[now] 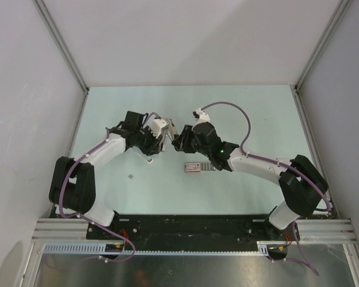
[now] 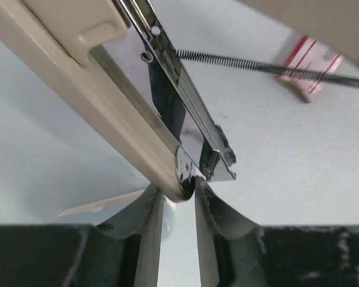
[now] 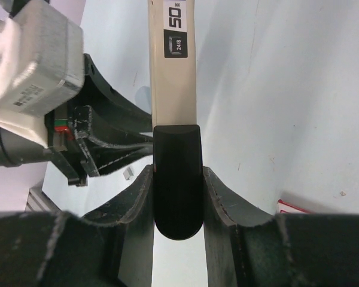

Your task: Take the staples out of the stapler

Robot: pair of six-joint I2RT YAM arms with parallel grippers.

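While left jaws clamp one end of the stapler (image 2: 96, 101), right jaws grip its black tip.

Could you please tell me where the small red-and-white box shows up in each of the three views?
Top external: the red-and-white box lies on the table, just below picture centre.
Left wrist: upper right, behind the spring.
Right wrist: only a corner shows, at the lower right.
Shared landmark: the beige stapler.
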